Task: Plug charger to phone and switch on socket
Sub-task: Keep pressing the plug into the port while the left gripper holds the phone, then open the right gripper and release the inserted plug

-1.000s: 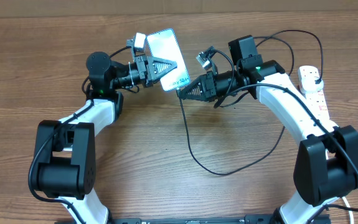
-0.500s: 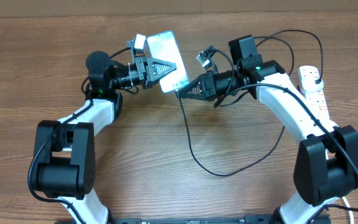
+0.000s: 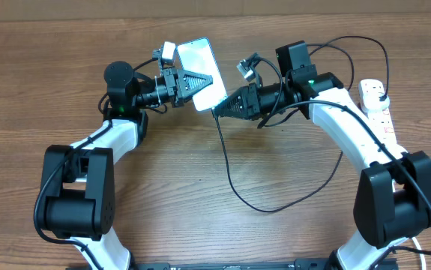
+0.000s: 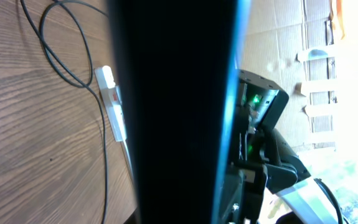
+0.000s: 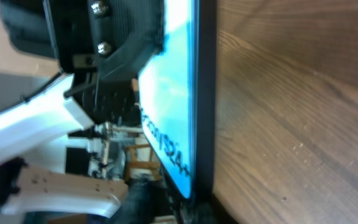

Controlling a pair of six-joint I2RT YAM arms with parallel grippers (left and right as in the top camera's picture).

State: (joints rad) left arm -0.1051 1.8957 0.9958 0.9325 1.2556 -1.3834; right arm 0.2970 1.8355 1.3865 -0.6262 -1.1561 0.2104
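Where the left arm reaches in from the near-left of the wood-grain desk, item one: left hand, black ribbed fingers pressed together on the phone, holding it lifted above the desk at centre-back. Item two: phone, slim glossy slab with a pale blue-white screen, dark rim and rounded corners. Its long axis runs from far-left to near-right, so the bottom edge with the small text faces the right hand. The right wrist view shows that edge close up and side-on, as a thin dark band beside the lit screen. Item three: right hand, black and tapered, its tip meeting the phone's bottom edge. It is the nearer hand to the port, and it is pointing roughly across the phone's length. Whether its fingers are spread or pinching cannot be told, and the connector tip is hidden at the join, so seating is unconfirmed. Item four: charger, a thin, limp black cable hanging from that join. It loops loosely across the near desk and climbs back toward the right arm. Item five: socket, a white rigid plastic strip with reddish markings, flat on the desk at far right, well apart from both hands. The right arm is judged better placed to reach its switch.
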